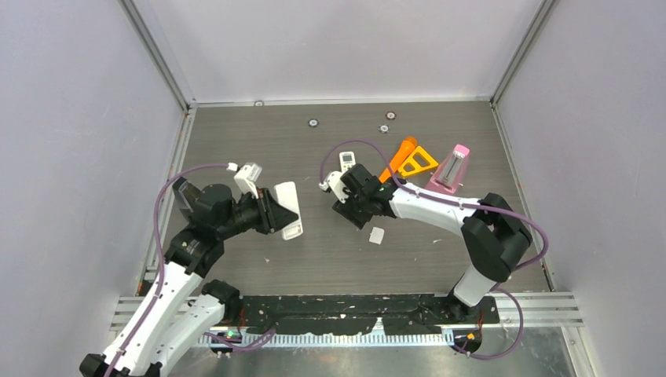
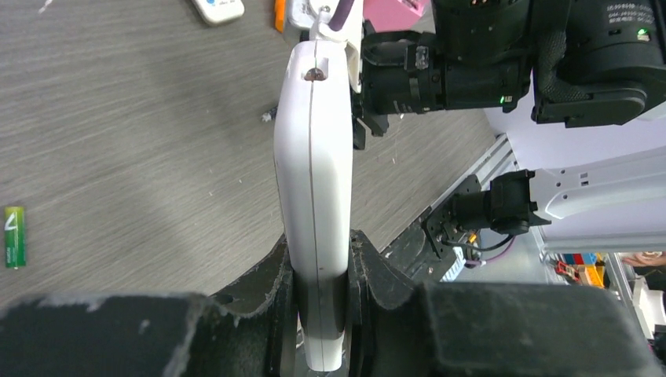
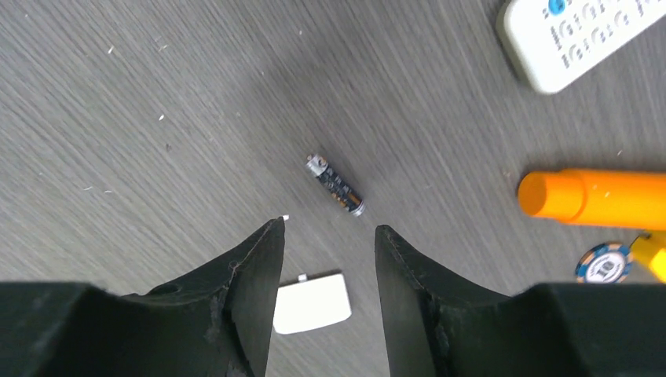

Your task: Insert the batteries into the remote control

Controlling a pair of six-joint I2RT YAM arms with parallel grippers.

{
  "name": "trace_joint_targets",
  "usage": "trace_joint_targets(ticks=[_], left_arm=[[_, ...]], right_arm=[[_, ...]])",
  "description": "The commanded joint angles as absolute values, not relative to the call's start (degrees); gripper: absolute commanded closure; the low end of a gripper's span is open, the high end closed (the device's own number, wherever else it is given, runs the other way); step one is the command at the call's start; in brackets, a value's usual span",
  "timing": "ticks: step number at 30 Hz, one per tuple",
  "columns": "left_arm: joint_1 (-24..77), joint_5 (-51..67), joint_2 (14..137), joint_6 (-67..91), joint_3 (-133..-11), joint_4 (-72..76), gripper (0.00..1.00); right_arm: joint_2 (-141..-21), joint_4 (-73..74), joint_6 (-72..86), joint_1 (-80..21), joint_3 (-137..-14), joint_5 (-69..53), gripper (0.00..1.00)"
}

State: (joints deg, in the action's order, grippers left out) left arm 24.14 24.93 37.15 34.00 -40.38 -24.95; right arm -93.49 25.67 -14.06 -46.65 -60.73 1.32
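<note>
Remote control [image 2: 312, 196]: clamped edge-on in left gripper [image 2: 322, 263], lifted left of centre.
Dark battery [image 3: 336, 185]: loose on table, just beyond right gripper [image 3: 328, 236], whose jaws are part-open and empty.
Green battery [image 2: 14, 236]: loose on table.
Loading judged not begun.

The white remote control [image 2: 312, 181] stands on edge, clamped near one end between the fingers of the left gripper [image 2: 320, 247] and held clear of the tabletop [image 3: 118, 118]. Its narrow side shows a long seam and a small hole near the far end. A green battery [image 2: 14, 236] lies flat on the wood, well apart from it. A dark battery [image 3: 336, 185] with silvery ends lies flat and slantwise on the tabletop, touching nothing.
</note>
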Motion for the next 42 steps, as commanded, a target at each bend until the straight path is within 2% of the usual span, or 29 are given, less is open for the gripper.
trace_joint_targets(ticks=[1,17,21,25,26,30,36,42], left_arm=[[22.2,30.5,38.2,33.2,-43.3,-24.8,1.00],[16.7,37.2,37.8,34.1,-41.7,-22.6,1.00],[16.4,37.3,37.7,34.2,-41.4,-22.3,1.00],[16.3,37.6,37.9,34.5,-41.1,-22.2,1.00],[16.2,37.7,38.0,34.6,-41.1,-22.2,1.00],[16.2,38.2,38.4,35.3,-40.8,-22.2,1.00],[16.1,41.0,39.1,37.3,-39.4,-19.0,1.00],[16.1,43.3,42.7,39.1,-39.2,-17.7,1.00]], right_arm=[[-96.2,26.0,-20.6,-46.8,-64.8,0.9,0.50],[-106.3,30.6,-22.9,-43.5,-71.0,-5.6,0.53],[-107.2,30.6,-22.0,-42.6,-71.1,-4.4,0.65],[-106.5,29.5,-20.7,-42.5,-71.2,-3.5,0.84],[-106.1,29.1,-20.3,-42.5,-70.8,-3.6,0.85],[-101.4,25.0,-17.7,-42.5,-67.9,-5.5,0.89],[-85.6,14.1,-10.7,-43.2,-59.4,-8.8,0.90],[-69.2,10.7,-9.1,-51.5,-56.0,-5.0,0.91]])
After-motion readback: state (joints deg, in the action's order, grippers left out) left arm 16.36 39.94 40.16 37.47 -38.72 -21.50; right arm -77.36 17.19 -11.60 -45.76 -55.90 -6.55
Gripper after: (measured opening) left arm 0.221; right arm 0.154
